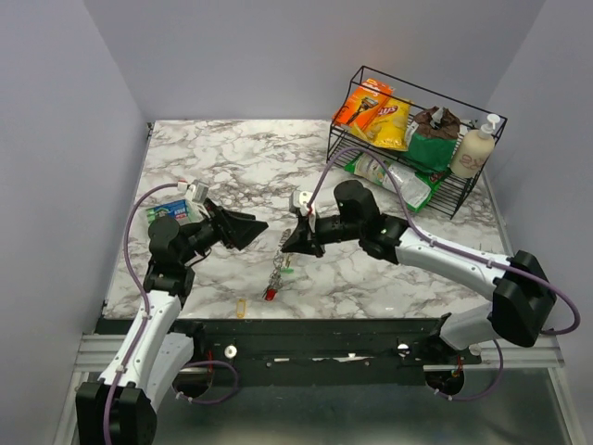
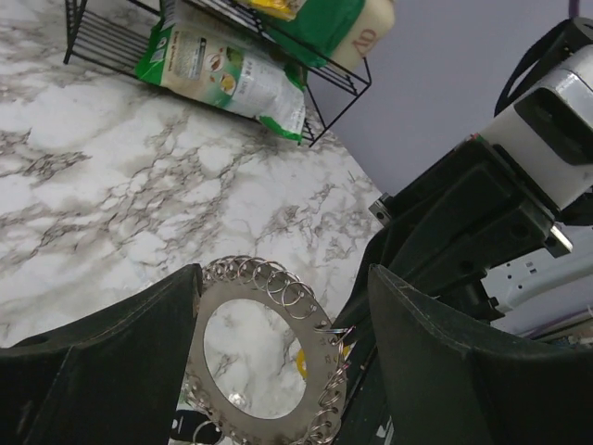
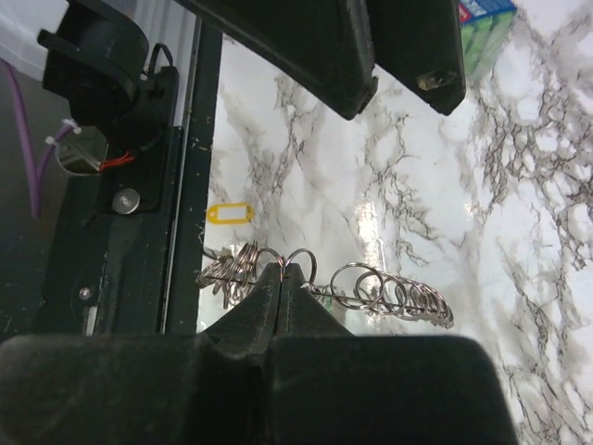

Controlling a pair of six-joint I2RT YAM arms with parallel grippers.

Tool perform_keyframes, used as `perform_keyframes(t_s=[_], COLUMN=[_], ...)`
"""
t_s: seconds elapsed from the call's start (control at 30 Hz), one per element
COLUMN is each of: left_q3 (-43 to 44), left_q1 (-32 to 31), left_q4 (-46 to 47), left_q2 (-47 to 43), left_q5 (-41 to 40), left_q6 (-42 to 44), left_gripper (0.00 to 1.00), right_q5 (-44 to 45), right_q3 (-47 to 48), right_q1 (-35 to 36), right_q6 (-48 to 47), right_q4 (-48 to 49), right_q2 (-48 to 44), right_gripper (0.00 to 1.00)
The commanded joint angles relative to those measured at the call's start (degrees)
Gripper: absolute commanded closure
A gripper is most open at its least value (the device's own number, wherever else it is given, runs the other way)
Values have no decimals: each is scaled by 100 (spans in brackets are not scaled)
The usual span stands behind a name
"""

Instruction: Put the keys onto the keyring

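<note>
The keyring (image 1: 278, 267) is a flat silvery ring hung with many small split rings. It dangles from my right gripper (image 1: 296, 244), whose jaws are shut on its edge (image 3: 281, 271). Small rings (image 3: 398, 295) fan out to both sides of the pinch. A red key (image 1: 270, 294) and a green one (image 1: 287, 270) hang at its lower end. A yellow tag-like key (image 1: 242, 308) lies loose by the table's front edge (image 3: 229, 214). My left gripper (image 1: 236, 229) stands open just left of the keyring, which shows between its fingers (image 2: 111, 357) without clear contact (image 2: 259, 306).
A black wire rack (image 1: 345, 139) at the back right holds snack bags and a cream bottle (image 1: 473, 151). A green-and-white packet (image 1: 394, 181) lies on its lower shelf. A blue-green box (image 1: 167, 211) sits by my left arm. The table's front rail (image 1: 306, 326) runs just below the keys.
</note>
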Motion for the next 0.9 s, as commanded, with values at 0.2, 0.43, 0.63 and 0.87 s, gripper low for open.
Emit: perform_keyframes(t_s=[0.2, 0.43, 0.63, 0.87], left_q3=[-260, -322, -489, -568], left_q1=[-726, -1315, -1404, -1632], left_q4=[1150, 1545, 2195, 2811], left_q2=[-134, -81, -231, -275], left_q5=[285, 372, 653, 856], left_q6=[-92, 101, 58, -5], left_gripper=[32, 41, 47, 49], right_q5=[-639, -1174, -1491, -1694], right_q3=[-344, -555, -555, -538], right_q1=[-252, -480, -612, -638], right_q6=[91, 425, 662, 856], right_q4=[485, 828, 960, 1074], right_q2=[-643, -880, -1091, -1302], right_gripper=[99, 99, 99, 99])
